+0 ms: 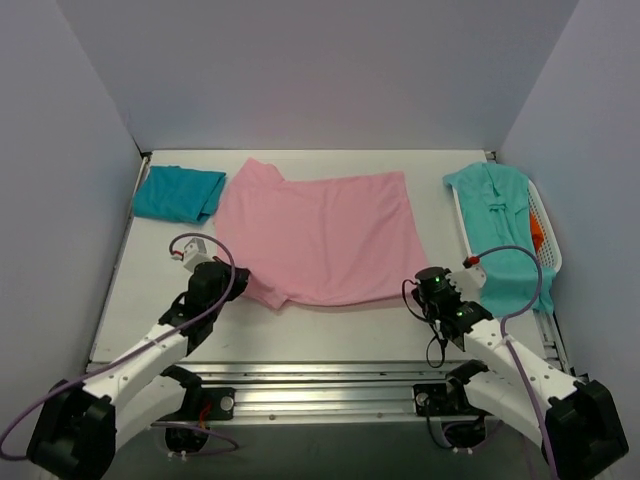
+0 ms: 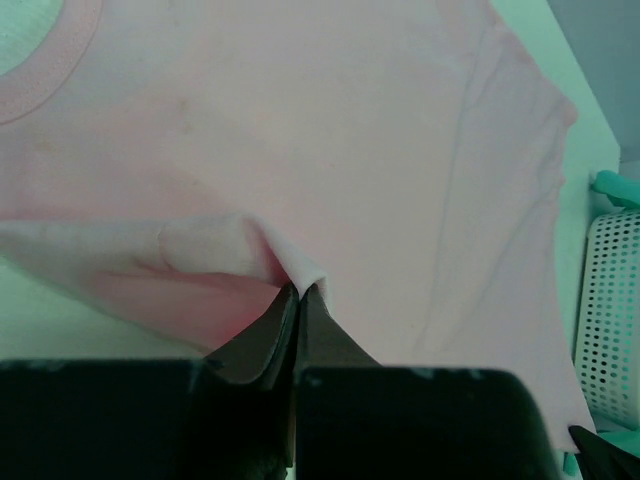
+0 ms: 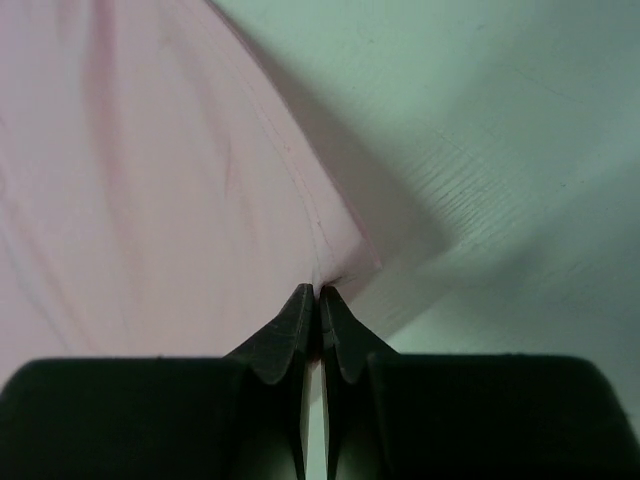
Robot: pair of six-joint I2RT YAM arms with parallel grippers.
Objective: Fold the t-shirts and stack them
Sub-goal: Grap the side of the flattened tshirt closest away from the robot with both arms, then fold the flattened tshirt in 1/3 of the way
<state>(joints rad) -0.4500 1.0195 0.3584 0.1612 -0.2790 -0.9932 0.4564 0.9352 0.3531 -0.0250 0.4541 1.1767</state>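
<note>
The pink shirt (image 1: 320, 235) lies spread across the middle of the tabletop (image 1: 350, 325), its near left part doubled over. The left hand (image 2: 298, 292) is closed tight on a raised pinch of that near left edge. The right hand (image 3: 318, 292) is likewise closed, nipping the shirt's near right corner (a little cloth peaks up at the tips). The teal shirt (image 1: 178, 193) sits folded at the far left, just beside the pink shirt's sleeve. The aqua shirt (image 1: 500, 230) is draped over the basket (image 1: 551, 255) at the right edge, trailing down its near side.
</note>
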